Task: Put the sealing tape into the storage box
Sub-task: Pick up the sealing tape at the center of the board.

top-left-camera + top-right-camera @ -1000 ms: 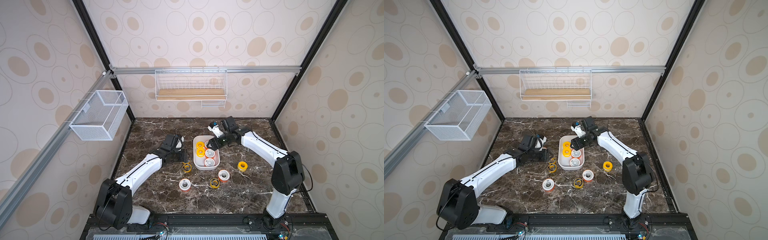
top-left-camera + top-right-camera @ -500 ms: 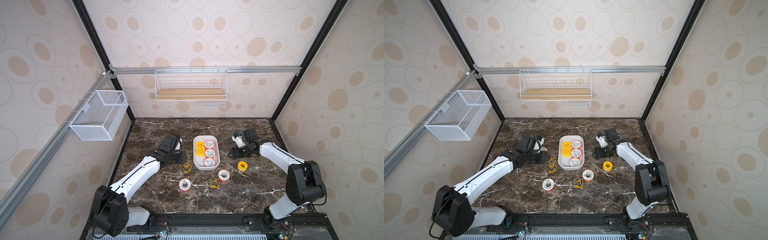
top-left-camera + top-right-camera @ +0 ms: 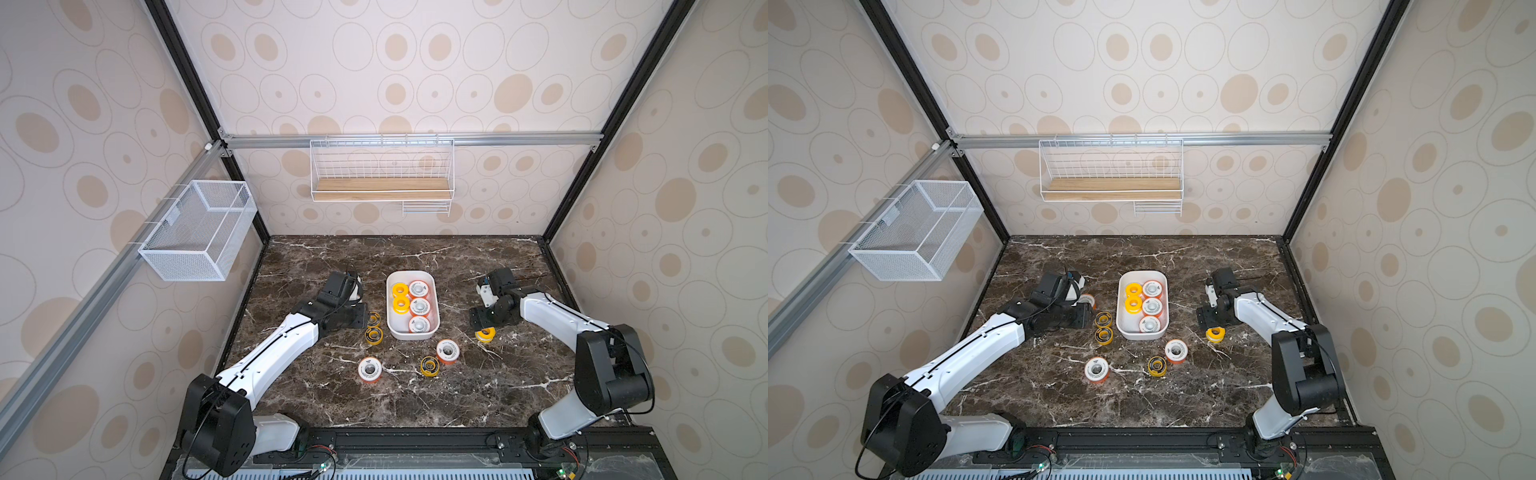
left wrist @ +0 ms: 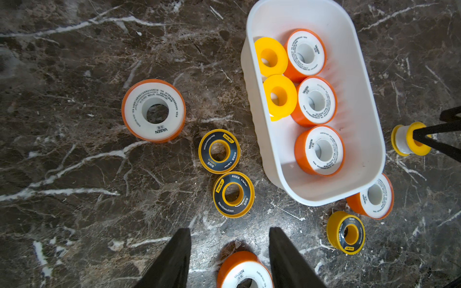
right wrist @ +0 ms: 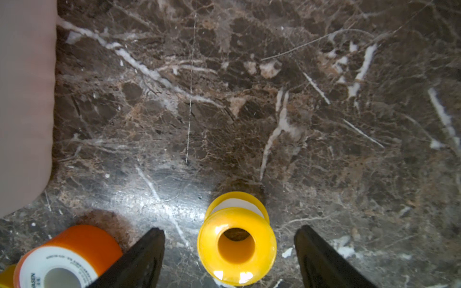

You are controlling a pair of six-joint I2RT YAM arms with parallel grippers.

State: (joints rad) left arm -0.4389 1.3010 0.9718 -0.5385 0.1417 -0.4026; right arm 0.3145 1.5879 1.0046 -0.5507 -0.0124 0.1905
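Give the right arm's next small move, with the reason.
Probably close the right gripper on the plain yellow spool: its jaws stand open on either side of that spool, which sits on the table outside the storage box.

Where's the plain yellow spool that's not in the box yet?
The yellow spool sits on the table right of the storage box, flanked by the open right hand in the right wrist view.

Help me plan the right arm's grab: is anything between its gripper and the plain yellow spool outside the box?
Nothing visible. The yellow spool sits on bare marble between the right gripper's open jaws. An orange spool sits outside the jaws.
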